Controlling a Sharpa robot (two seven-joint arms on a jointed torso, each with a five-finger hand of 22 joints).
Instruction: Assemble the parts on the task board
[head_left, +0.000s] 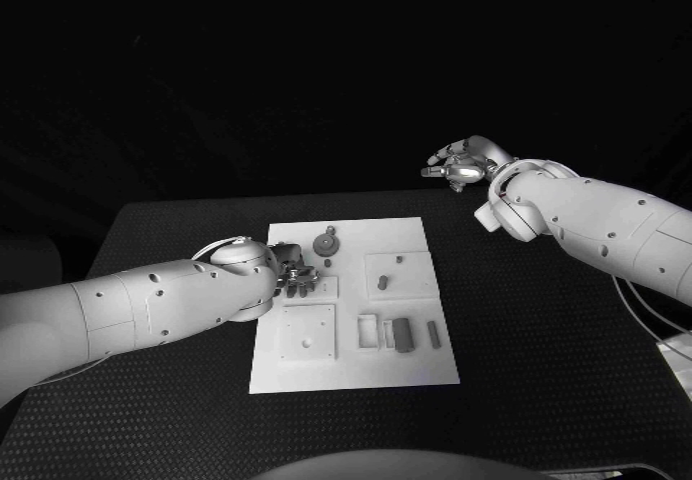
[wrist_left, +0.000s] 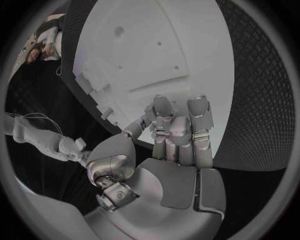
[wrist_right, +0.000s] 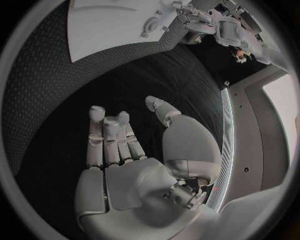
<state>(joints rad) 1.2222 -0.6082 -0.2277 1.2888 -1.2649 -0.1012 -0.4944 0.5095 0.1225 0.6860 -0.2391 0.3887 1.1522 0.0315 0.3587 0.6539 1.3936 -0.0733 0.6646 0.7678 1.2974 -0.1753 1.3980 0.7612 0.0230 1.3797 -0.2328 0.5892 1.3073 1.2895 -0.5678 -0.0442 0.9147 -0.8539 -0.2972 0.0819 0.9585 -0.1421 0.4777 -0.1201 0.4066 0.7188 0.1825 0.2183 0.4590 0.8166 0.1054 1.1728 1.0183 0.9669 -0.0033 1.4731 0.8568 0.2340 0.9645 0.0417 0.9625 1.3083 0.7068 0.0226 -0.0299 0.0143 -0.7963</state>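
At the task board's (head_left: 411, 370) left edge, the left hand (head_left: 296, 277) rests with fingers curled together; whether it holds a part cannot be told. Beyond the black table's (head_left: 548, 380) far right corner, the right hand (head_left: 464, 164) hovers, fingers extended, holding nothing. Grey parts (head_left: 402, 333) lie near the board's near right corner.

We see two smooth white arms, the left arm (head_left: 130, 310) and right arm (head_left: 613, 225), their rounded shells dotted with small dark screw holes. Each ends in a silver metal hand, the left hand (wrist_left: 178, 135) and right hand (wrist_right: 134, 160), with segmented fingers and rounded, jointed thumb bases.
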